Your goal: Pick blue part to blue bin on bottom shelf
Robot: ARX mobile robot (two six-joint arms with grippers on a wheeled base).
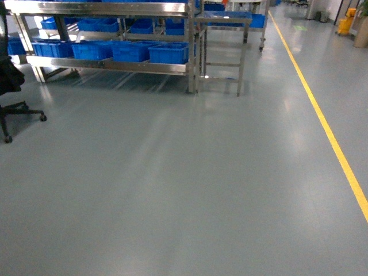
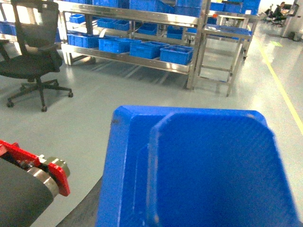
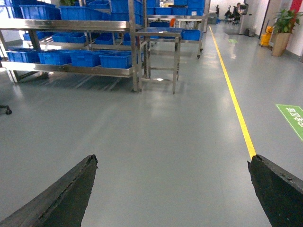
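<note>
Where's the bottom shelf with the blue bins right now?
In the head view the bottom shelf is far ahead at upper left, carrying a row of blue bins, left of a small steel table.

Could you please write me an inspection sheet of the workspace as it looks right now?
Surface: grey floor, glossy, bare ahead of the robot.
Job's things: blue part fills the left wrist view close up; blue bins stand in a row on the bottom shelf of the steel rack, far ahead.
Clutter: nothing seen on the floor ahead.
Grippers: right gripper open, empty, fingers spread wide; left gripper's fingers mostly hidden, so its hold on the part cannot be confirmed.
Cables: nothing seen.
Surroundings: black office chair at left, small steel table beside the rack, yellow floor line at right.
</note>
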